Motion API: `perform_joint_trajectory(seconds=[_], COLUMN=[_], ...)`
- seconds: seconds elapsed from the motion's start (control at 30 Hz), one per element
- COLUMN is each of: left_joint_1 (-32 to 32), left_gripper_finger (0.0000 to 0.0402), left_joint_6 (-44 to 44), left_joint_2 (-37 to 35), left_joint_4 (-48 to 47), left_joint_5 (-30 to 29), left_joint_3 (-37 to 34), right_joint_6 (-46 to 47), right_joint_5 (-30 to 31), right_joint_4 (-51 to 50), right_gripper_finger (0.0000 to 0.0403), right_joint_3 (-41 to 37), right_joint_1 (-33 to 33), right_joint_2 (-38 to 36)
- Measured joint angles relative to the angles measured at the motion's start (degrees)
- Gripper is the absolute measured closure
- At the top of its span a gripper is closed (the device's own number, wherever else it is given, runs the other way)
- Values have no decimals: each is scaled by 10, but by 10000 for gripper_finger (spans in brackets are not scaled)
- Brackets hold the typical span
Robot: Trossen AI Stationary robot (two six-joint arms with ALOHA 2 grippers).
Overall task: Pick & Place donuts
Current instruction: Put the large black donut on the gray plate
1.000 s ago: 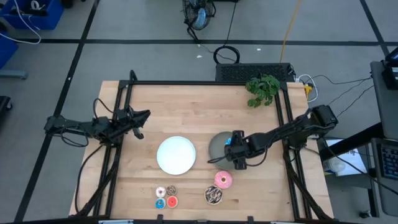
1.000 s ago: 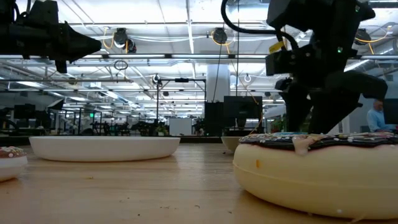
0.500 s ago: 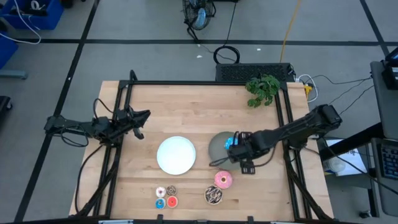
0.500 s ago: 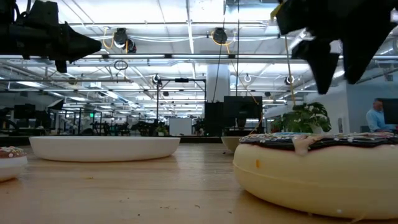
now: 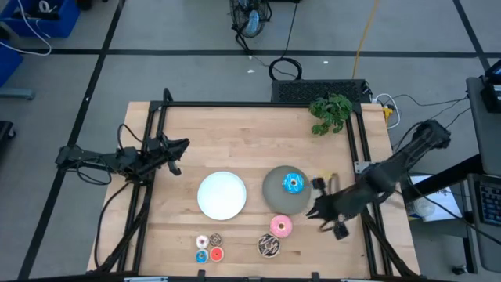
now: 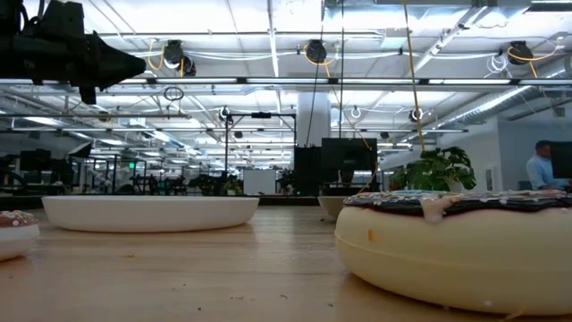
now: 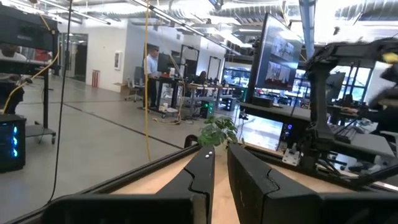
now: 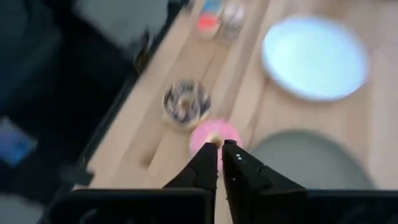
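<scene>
Right gripper is held over bare wood just right of the pink donut, arm stretched in from the table's right edge, elbow out past the frame rail. In the right wrist view its fingers are pressed nearly together with only a thin gap and nothing between them; that view is blurred, so the gap is hard to judge.

Blue drizzled donut is seen lying flat on the round grey-green plate, a matte disc. Pink donut is glossy, a smooth ring, on the wood just below that plate. Brown drizzled donut is beside it, toward the near edge; in the low view it fills the foreground, cream body with dark icing and sprinkles.

Four tiny rings are clustered near the front edge: white, brown, blue, red, all close together.

Round white plate is bare, smooth, with a shallow rim.

Left gripper is parked at the table's left side, arm high and level, fingers close together with a slim gap, gripping nothing.

Table is light wood planking inside a black frame.
</scene>
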Motion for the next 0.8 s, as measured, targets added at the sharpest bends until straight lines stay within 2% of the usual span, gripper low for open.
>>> perform_joint_trajectory(seconds=[0.13, 0.2, 0.27, 0.37, 0.57, 0.8], left_joint_1=[0, 0, 0, 0, 0, 0], left_gripper_finger=[353, 353, 353, 353, 353, 353], left_joint_6=[1, 7, 12, 12, 8, 2], left_joint_2=[0, 0, 0, 0, 0, 0], left_joint_4=[-17, -39, -53, -53, -49, -58], left_joint_5=[0, 0, 0, 0, 1, 1], left_joint_3=[0, 0, 0, 0, 0, 0], right_joint_6=[0, -18, -36, -48, -116, -153], right_joint_5=[119, 145, 141, 103, 104, 103], right_joint_4=[138, 227, 296, 356, 482, 488], right_gripper_finger=[397, 401, 400, 402, 402, 402], right_joint_3=[-124, -203, -276, -363, -492, -574], right_joint_1=[22, 28, 30, 31, 40, 38], right_joint_2=[-123, -173, -216, -275, -374, -431])
